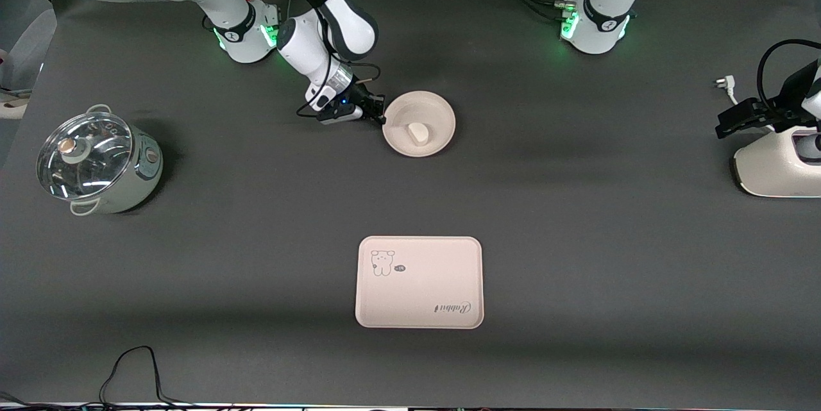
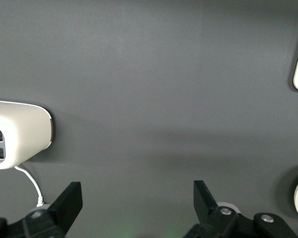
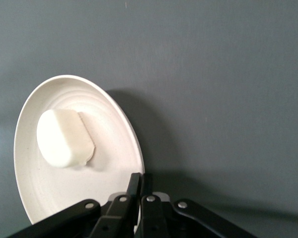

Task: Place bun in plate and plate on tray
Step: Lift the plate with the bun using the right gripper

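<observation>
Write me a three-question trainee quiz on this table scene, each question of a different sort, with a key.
1. True or false: the bun lies in the plate.
2. Multiple choice: the right gripper is (A) open over the tray, (B) shut on the plate's rim, (C) shut on the pot.
3. Fill in: the plate lies ______ from the front camera than the tray.

Key: 1 true. 2 B. 3 farther. The left gripper waits open over bare table at its own end, beside a white appliance.

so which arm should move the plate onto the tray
Right. Its claw is already shut on the rim of the plate, bun inside. The left claw waits open near the toaster.
</observation>
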Robot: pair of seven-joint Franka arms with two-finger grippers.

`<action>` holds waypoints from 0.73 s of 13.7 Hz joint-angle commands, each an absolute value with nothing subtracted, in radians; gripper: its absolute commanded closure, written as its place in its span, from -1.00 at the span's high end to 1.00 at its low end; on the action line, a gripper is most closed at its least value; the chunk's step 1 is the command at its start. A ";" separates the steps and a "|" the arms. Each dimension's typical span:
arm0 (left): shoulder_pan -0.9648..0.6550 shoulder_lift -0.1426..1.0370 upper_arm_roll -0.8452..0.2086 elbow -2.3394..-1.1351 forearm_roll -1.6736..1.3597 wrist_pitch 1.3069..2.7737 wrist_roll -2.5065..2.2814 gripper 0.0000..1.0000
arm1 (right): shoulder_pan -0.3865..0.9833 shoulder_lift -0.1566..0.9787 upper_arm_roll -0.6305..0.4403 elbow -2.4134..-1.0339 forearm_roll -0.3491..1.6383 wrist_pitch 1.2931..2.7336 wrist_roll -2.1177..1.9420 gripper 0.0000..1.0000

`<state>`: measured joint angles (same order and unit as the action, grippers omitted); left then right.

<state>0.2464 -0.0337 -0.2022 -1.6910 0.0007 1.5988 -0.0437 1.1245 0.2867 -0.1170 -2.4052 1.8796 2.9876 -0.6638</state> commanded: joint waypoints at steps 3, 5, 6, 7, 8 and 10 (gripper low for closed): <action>0.236 -0.029 -0.198 -1.669 0.011 1.569 -0.037 1.00 | 1.007 0.284 -0.126 -2.356 1.788 2.984 -0.687 -1.00; 0.236 -0.029 -0.198 -1.667 0.011 1.562 -0.037 1.00 | 0.968 0.293 -0.127 -2.338 1.749 2.946 -0.686 -1.00; 0.236 -0.029 -0.198 -1.667 0.011 1.559 -0.037 1.00 | 0.950 0.304 -0.129 -2.327 1.735 2.926 -0.686 -1.00; 0.236 -0.029 -0.198 -1.667 0.011 1.559 -0.037 1.00 | 0.921 0.305 -0.127 -2.315 1.702 2.919 -0.680 -1.00; 0.236 -0.029 -0.198 -1.667 0.011 1.559 -0.037 1.00 | 0.907 0.308 -0.126 -2.309 1.660 2.916 -0.640 -1.00; 0.236 -0.029 -0.198 -1.667 0.011 1.559 -0.037 1.00 | 0.897 0.310 -0.130 -2.287 1.500 2.857 -0.481 -1.00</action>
<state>0.2461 -0.0337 -0.2022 -1.6909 0.0007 1.5827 -0.0436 0.9058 0.2987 -0.1317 -2.3239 1.6249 2.8977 -0.6177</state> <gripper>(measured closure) 0.000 0.969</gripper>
